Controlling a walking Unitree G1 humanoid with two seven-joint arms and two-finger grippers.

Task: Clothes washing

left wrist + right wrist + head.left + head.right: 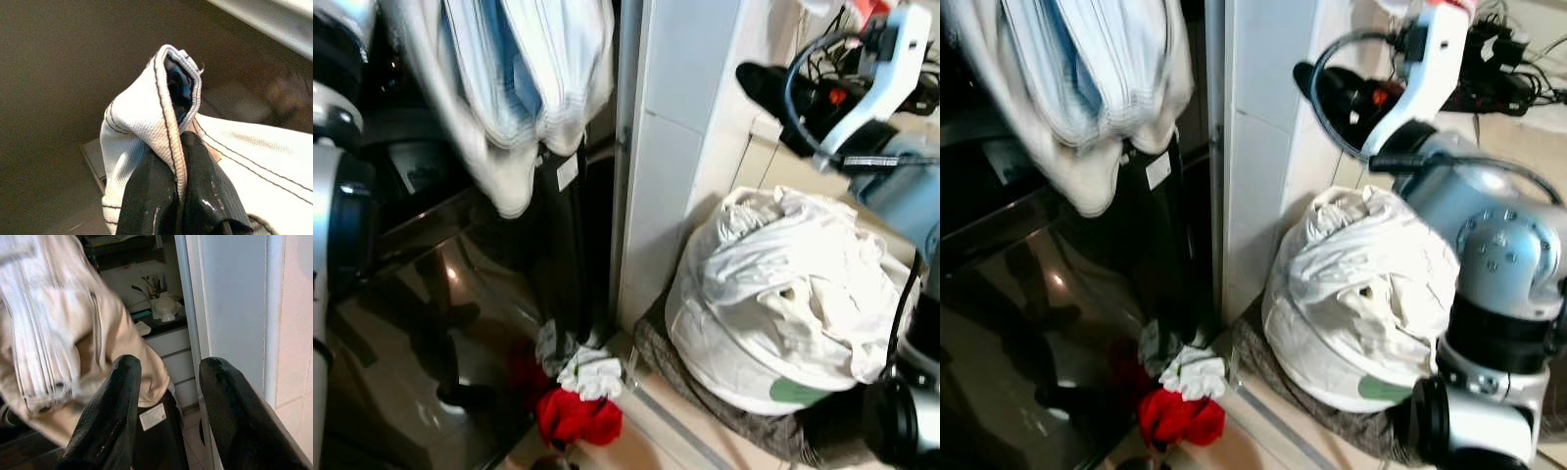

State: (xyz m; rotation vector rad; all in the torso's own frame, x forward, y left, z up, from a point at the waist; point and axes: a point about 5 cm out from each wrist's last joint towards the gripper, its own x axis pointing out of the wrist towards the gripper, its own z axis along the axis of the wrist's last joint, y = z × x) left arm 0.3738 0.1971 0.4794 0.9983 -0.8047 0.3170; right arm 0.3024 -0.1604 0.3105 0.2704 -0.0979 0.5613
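Note:
A bundle of cream and blue-striped clothes (509, 88) hangs at the upper left, in front of a dark opening. In the left wrist view my left gripper (178, 147) is shut on a folded white hem with dark stitching (146, 112). My right arm reaches in from the right. Its gripper (168, 367) is open with nothing between the fingers (762, 80), and it points toward the hanging clothes (58, 342) from a short way off. A round hamper (744, 377) on the floor at the right is heaped with white laundry (793, 274).
A red cloth (578, 416) and a small white cloth (592, 374) lie on the floor by a glossy dark panel (431, 323). A white door frame (661, 157) stands between the dark opening and the hamper. Cables and plugs (1489, 49) sit at the top right.

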